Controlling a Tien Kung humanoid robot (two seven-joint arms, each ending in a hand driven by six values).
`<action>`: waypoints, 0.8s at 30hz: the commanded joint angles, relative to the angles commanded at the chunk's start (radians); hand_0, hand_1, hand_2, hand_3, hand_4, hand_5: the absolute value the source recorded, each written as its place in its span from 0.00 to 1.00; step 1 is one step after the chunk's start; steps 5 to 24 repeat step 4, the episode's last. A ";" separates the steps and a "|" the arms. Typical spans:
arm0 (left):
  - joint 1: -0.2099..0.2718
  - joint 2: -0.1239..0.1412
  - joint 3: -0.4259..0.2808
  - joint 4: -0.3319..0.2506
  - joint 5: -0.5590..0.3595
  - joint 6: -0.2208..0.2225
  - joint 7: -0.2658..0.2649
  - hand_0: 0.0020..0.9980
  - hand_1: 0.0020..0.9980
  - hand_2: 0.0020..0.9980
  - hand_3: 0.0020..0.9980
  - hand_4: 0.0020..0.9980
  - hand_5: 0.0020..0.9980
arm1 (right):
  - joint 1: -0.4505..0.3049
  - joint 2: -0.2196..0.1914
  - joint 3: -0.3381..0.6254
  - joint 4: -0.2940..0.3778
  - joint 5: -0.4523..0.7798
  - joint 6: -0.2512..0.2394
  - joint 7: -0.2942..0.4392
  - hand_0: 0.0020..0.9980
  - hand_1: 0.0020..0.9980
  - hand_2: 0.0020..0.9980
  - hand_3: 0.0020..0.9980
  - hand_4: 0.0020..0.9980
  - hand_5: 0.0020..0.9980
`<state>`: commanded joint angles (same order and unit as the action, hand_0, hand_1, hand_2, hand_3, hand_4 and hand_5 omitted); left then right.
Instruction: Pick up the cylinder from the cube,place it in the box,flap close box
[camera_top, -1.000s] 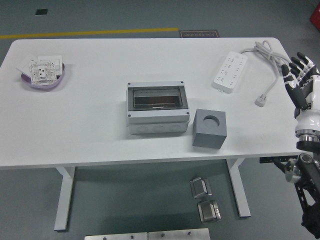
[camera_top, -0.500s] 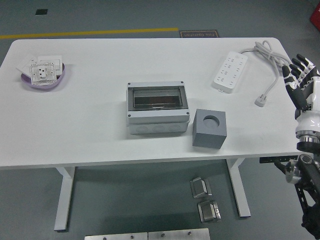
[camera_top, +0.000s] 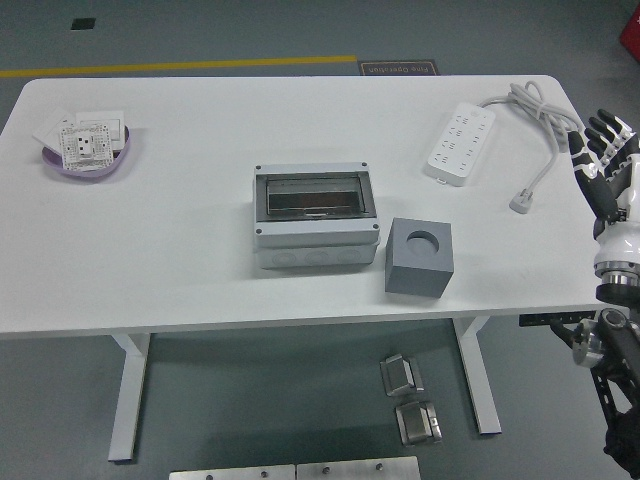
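A grey cube (camera_top: 419, 257) with a round hole in its top stands right of centre on the white table (camera_top: 200, 260). No cylinder shows in the hole. To its left sits a grey box (camera_top: 315, 216) whose dark transparent flap lies shut over the opening. My right hand (camera_top: 603, 150) hovers at the table's right edge, fingers spread and holding nothing, well away from the cube. The left hand does not appear.
A white power strip (camera_top: 459, 142) with its cable and plug (camera_top: 523, 201) lies at the back right, close to my right hand. A purple bowl (camera_top: 88, 150) holding white socket parts sits at the far left. Metal parts lie on the floor below.
My right hand has drifted slightly to the right, further off the table's edge. Nothing else moved.
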<state>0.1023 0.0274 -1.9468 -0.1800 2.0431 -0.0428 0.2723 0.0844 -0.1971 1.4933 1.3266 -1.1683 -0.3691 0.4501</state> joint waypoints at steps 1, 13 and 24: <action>0.000 0.000 -0.001 0.000 0.001 0.000 0.000 0.63 0.54 0.53 0.58 0.39 0.08 | 0.000 -0.001 0.000 0.000 0.000 0.000 0.000 0.85 0.78 0.77 0.78 0.89 0.46; 0.001 -0.001 -0.005 0.000 0.005 0.000 -0.001 0.63 0.54 0.53 0.58 0.39 0.08 | -0.001 -0.002 -0.001 0.001 0.002 0.001 0.001 0.85 0.78 0.77 0.78 0.89 0.46; 0.001 -0.001 -0.005 0.000 0.005 0.000 -0.001 0.63 0.54 0.53 0.58 0.39 0.08 | -0.001 -0.002 -0.001 0.001 0.002 0.001 0.001 0.85 0.78 0.77 0.78 0.89 0.46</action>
